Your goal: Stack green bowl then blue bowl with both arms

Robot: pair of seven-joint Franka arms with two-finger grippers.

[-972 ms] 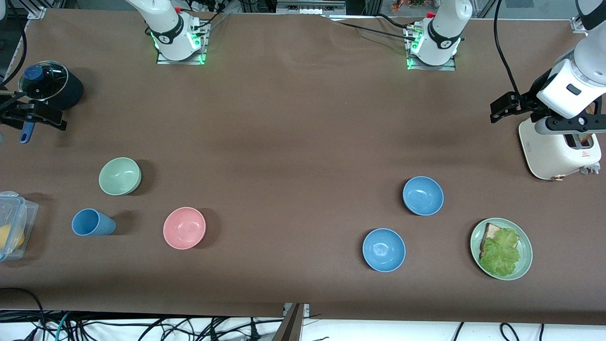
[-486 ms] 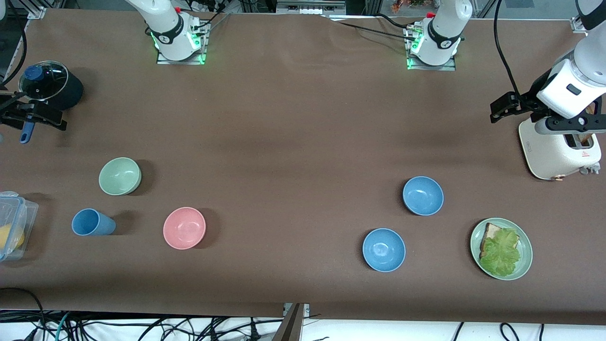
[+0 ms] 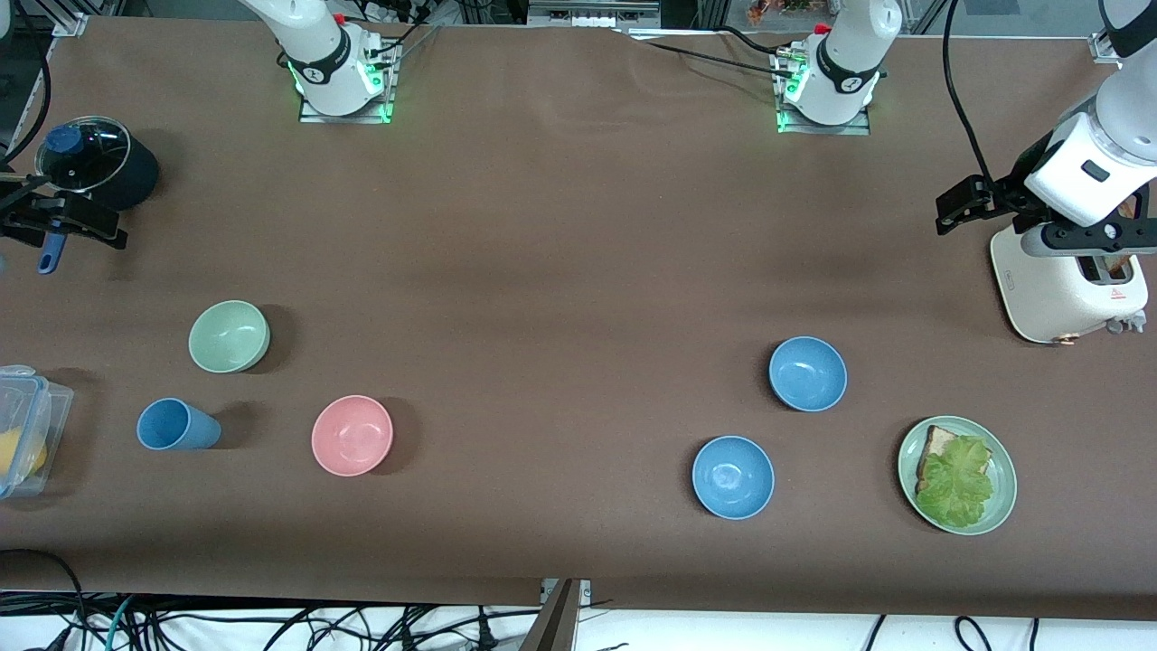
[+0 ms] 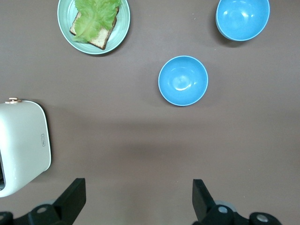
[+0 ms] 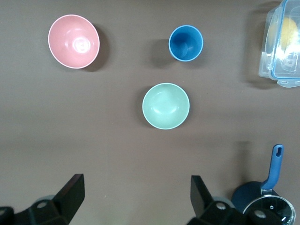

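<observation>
Pre-grasp: both jaws apart and empty, right gripper (image 5: 133, 199) up by pot, left gripper (image 4: 138, 201) up by toaster (image 3: 1067, 285); next, descend onto green bowl rim.

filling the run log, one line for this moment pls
left gripper open near toaster | right gripper open near pot | green bowl untouched

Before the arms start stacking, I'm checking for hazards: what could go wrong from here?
1. Two identical blue bowls sit close together; the left gripper, open over the toaster, might pick ambiguously.
2. The green bowl has a blue cup nearby that the open right gripper could bump.
</observation>
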